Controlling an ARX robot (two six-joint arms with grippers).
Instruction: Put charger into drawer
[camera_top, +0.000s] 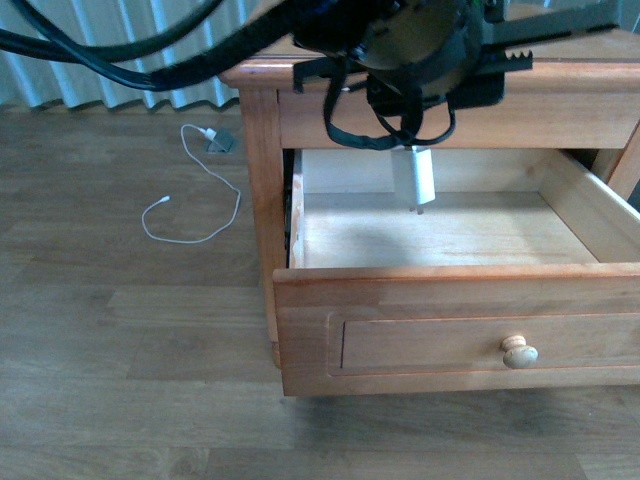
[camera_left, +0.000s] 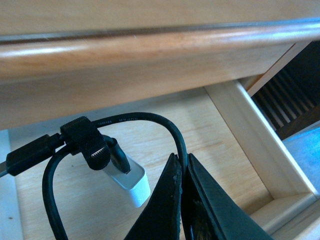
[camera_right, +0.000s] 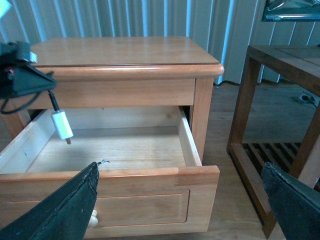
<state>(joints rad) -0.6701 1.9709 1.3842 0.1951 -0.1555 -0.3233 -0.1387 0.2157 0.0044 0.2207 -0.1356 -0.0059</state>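
Observation:
The charger (camera_top: 413, 178) is a small white adapter hanging prongs-down over the open drawer (camera_top: 450, 330), its black cable looped above it. My left gripper (camera_top: 400, 128) is shut on that cable, just below the nightstand's top rail. In the left wrist view the fingers (camera_left: 172, 200) pinch the black cable, and the charger (camera_left: 131, 181) dangles beside them above the drawer's pale floor (camera_left: 210, 150). The right wrist view shows the charger (camera_right: 63, 125) above the drawer's far-left part (camera_right: 115, 147). My right gripper (camera_right: 180, 167) is open and holds nothing, in front of the drawer.
A thin white cable (camera_top: 195, 200) lies on the wooden floor left of the nightstand (camera_right: 120, 50). A dark wooden side table (camera_right: 280, 100) with a slatted shelf stands close to its right. The drawer front carries a round pale knob (camera_top: 519, 352).

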